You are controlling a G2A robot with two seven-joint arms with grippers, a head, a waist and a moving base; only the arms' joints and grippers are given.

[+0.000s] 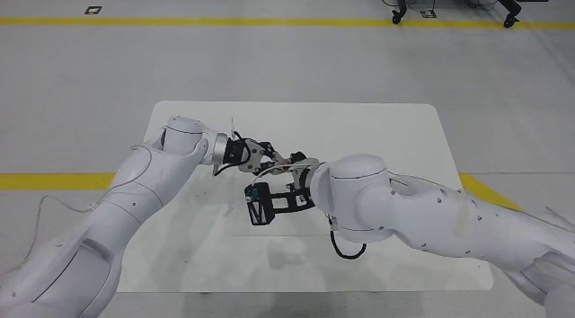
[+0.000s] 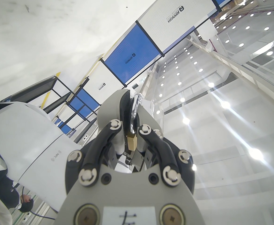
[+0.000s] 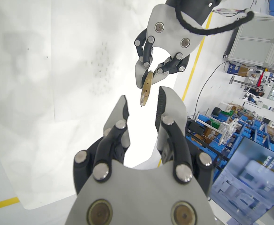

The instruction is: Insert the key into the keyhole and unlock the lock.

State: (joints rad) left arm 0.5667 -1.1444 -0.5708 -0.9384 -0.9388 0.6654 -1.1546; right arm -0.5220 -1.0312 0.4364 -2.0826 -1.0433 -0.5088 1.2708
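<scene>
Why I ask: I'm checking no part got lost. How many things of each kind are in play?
Locks: 1, the brass lock
Grippers: 2, the left gripper, jaws shut on the lock, and the right gripper, jaws open
Tables: 1, the white table
Total: 4

Arms: two, white: left arm (image 1: 148, 179), right arm (image 1: 422, 215). Grippers: two: left gripper (image 3: 148, 83), right gripper (image 3: 142, 94). Lock (image 3: 146, 92): one, brass, pinched in left gripper above table middle. Table (image 1: 377, 129): one, white.
</scene>
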